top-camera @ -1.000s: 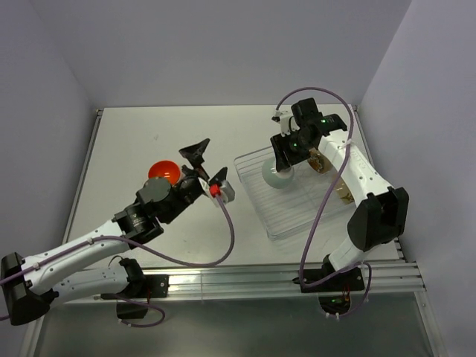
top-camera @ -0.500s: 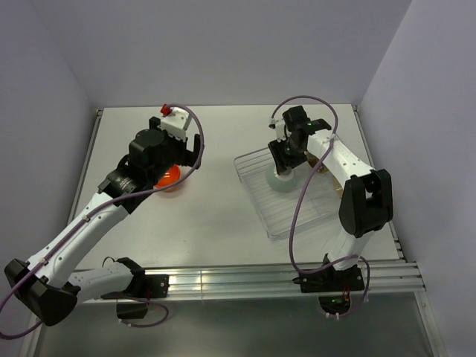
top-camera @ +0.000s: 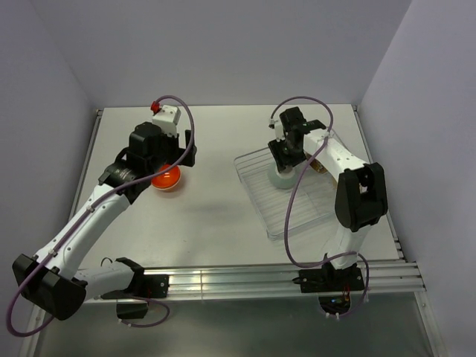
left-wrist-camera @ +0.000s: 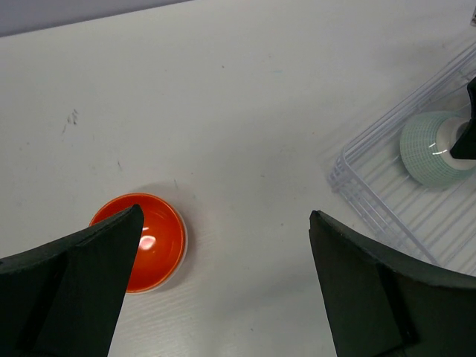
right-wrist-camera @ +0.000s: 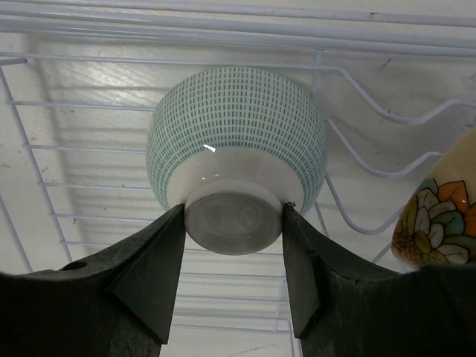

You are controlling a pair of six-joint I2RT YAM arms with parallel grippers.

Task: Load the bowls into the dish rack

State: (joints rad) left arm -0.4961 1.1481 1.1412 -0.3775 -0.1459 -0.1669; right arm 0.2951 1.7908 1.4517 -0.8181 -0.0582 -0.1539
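Ceramic, probably: mint bowl rigid, slick, chippable; right gripper pinches its foot ring. Left gripper spread wide, orange bowl at its 9 o'clock finger.

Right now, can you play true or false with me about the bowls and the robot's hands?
1. The right gripper is pinching the mint green bowl by its bottom ring. True.
2. The orange bowl is inside the dish rack. False: it sits out on the table, away from the rack.
3. The left gripper is open and holds nothing. True.
4. The mint green bowl is the only bowl in the rack. False: a flowery bowl is in there beside it.
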